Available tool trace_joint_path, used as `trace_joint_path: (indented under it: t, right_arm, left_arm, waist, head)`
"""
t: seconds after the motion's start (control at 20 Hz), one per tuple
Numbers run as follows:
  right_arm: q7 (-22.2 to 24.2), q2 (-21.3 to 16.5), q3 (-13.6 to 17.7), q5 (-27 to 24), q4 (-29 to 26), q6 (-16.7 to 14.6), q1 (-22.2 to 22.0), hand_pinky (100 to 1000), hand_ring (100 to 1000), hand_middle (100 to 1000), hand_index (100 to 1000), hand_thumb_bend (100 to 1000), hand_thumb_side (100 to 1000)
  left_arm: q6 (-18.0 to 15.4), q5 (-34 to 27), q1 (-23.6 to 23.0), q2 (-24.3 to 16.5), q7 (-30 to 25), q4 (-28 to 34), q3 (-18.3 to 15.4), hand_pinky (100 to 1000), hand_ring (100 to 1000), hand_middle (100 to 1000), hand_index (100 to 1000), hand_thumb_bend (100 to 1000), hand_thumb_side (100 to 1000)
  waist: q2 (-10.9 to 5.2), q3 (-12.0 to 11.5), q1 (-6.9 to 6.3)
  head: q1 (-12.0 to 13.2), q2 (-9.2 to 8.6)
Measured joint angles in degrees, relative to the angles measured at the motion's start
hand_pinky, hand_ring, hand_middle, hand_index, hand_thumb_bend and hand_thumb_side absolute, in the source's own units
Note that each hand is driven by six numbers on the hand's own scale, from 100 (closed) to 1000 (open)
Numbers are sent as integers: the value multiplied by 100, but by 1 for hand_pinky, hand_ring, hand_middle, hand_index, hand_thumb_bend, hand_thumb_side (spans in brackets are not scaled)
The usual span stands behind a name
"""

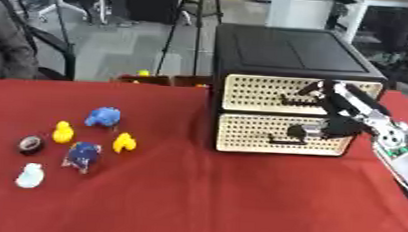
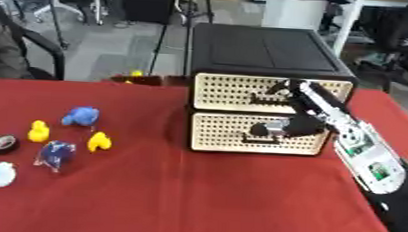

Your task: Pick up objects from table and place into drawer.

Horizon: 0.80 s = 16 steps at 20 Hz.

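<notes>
At the drawer unit [image 1: 288, 92], right hand [image 1: 330, 112] is open at the upper drawer handle; toys [image 1: 102, 116] lie far left.

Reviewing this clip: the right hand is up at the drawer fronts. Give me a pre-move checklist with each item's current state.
1. Right hand at the lower drawer handle: not ok, it is at the upper one.
2. Fingers curled round the handle: not ok, they are open.
3. Lower drawer open: not ok, it looks flush.
4. Upper drawer shut: ok.
5. Toys on the red cloth, such as the blue toy and yellow duck: ok, none picked up.
6. Left hand: cannot tell, not in view.
</notes>
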State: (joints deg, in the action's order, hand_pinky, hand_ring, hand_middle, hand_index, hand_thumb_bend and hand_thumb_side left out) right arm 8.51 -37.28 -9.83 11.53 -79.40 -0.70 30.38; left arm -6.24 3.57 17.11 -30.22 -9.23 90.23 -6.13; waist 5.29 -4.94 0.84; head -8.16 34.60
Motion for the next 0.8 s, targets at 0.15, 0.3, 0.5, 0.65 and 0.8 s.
trace_joint_path:
  t: [0.15,0.3,0.5,0.65,0.8]
  right_arm:
    - [19,-39,11,155,66,13,15,100,100,122,738,1000,485]
    - [31,-61,32,322,110,24,19,100,100,119,734,1000,485]
    - [73,-87,33,484,172,41,38,100,100,119,728,1000,472]
    - [123,-87,34,568,222,58,39,100,100,118,720,1000,466]
    - [162,-87,35,657,271,70,41,100,100,118,711,1000,458]
  left_arm:
    - [0,-1,0,0,0,0,-1,694,660,633,786,239,946]
    - [0,-2,0,0,0,0,-1,694,660,633,786,238,947]
    - [0,-2,0,0,0,0,-1,695,660,633,786,238,946]
    - [0,-3,0,0,0,0,-2,695,660,633,786,237,947]
    - [0,-3,0,0,0,0,-2,695,660,633,786,235,950]
  waist:
    - [0,0,2]
    - [0,0,12]
    - [0,-1,16]
    - [0,-2,16]
    - [0,-4,20]
  head:
    - [-1,0]
    - [-2,-1]
    - [-4,-2]
    - [-4,-2]
    - [-5,-2]
